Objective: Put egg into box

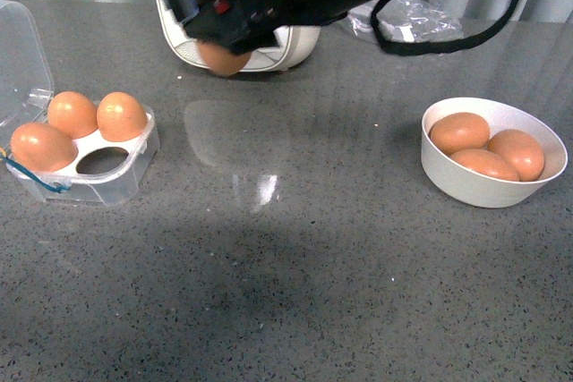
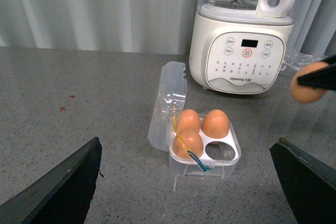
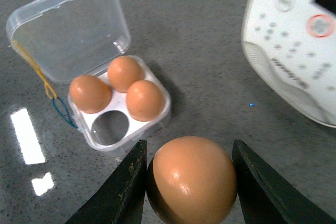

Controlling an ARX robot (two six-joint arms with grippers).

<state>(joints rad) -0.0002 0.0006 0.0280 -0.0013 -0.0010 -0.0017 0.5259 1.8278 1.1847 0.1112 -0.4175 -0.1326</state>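
Egg: The smooth orange-brown hen's egg is carried in the air above the grey speckled tabletop. It is toward the far edge, just in front of the white blender base, and it is not yet over the box.
Right gripper: The right gripper is closed on the egg, with one dark finger pressed to each side.
Box: The small square clear plastic egg case is set near the left edge of the tabletop with its hinged clear lid thrown back. Three hollows are filled by look-alike eggs.
Free hollow: Only one hollow is left, on the side of the box toward the front edge.
Left gripper: The left gripper is spread wide and empty, and is pointed at the box from a distance.
Risk, slip: The shell is smooth and rounded, so the egg could be squeezed out of a two-point hold, or cracked if it is pinched harder.
Risk, neighbours: Little room is left for the fingers. A seated egg could be knocked if the descent is off-centre.
Risk, box: The light case could be pushed or tipped by a sideways touch.
Risk, loop: The thin blue loop at the box's left side could be snagged.
Bowl: The round white bowl with three eggs is well apart, near the right edge, and no trouble is expected from it.
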